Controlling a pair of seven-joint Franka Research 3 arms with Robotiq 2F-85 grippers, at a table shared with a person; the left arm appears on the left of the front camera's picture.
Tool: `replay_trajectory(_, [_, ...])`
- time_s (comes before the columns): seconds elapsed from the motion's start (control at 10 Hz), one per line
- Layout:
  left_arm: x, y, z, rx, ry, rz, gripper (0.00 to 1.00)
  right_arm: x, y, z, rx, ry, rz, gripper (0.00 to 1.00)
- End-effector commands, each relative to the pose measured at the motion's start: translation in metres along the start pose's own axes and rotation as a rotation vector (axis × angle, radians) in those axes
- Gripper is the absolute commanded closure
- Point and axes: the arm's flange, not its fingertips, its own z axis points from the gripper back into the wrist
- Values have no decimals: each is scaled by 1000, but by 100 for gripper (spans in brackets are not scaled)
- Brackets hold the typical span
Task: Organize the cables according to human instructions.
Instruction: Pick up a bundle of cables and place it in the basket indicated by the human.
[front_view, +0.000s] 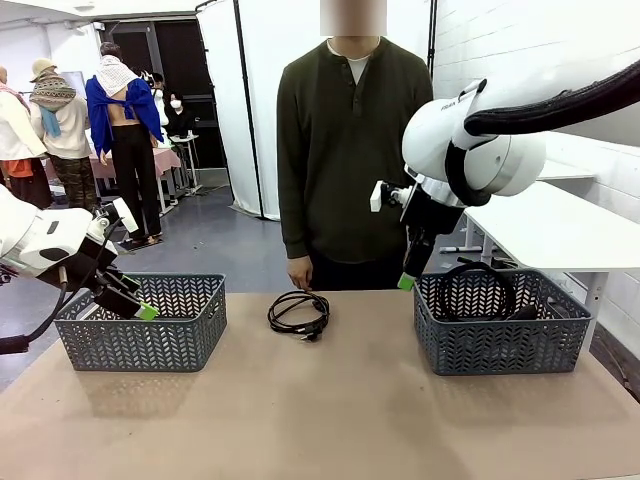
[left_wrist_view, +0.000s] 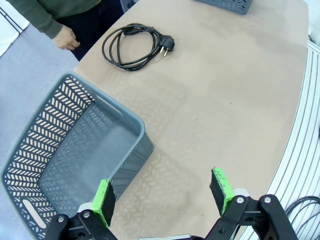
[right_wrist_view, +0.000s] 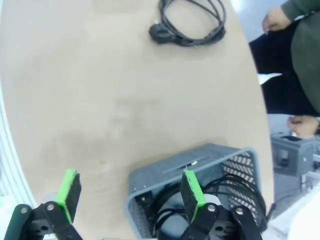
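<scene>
We see one coiled cable (front_view: 299, 313) lying flat on the tabletop (front_view: 330, 410), near the far edge and roughly midway between two grey baskets. Its plug end points toward the robot's side; in the left wrist view the same cable (left_wrist_view: 131, 46) lies well beyond the left basket, and in the right wrist view it (right_wrist_view: 191, 22) lies near the top of the picture. More cables (front_view: 478, 288) rest inside the right basket (front_view: 500, 322), one loop leaning up against its far wall; from the right wrist camera we see them (right_wrist_view: 225, 192) as a dark tangle inside this basket (right_wrist_view: 165, 180). We cannot count them. The left basket (front_view: 145, 322) stands on the tabletop's left side, and the left wrist view shows its floor (left_wrist_view: 75, 170) bare.

The right hand (front_view: 408, 280) hangs just above the near-left corner of the right basket, its green pads spread wide and holding nothing; in its own view the right hand (right_wrist_view: 131, 192) straddles the basket's corner. The left hand (front_view: 135, 298) hovers over the left basket's near side, its pads likewise set wide apart around nothing (left_wrist_view: 162, 197).

A person (front_view: 350, 150) stands at the far side, one hand (front_view: 299, 272) hanging just behind the tabletop's edge, near the loose cable.
</scene>
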Motion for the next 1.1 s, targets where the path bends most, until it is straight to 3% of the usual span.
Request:
replay_trajectory(0.0, [-2, 3, -1, -4, -6, 4, 0, -9, 9, -7, 2, -56, 33, 0])
replay_trajectory(0.3, [-2, 3, -1, -4, -6, 4, 0, -2, 13, -9, 46, -40, 67, 0])
replay_trajectory(0.4, [-2, 3, -1, -4, -6, 4, 0, 2, 11, -7, 19, -11, 19, 0])
replay_trajectory(1.0, [-2, 3, -1, -4, -6, 4, 0, 2, 11, -7, 19, -11, 19, 0])
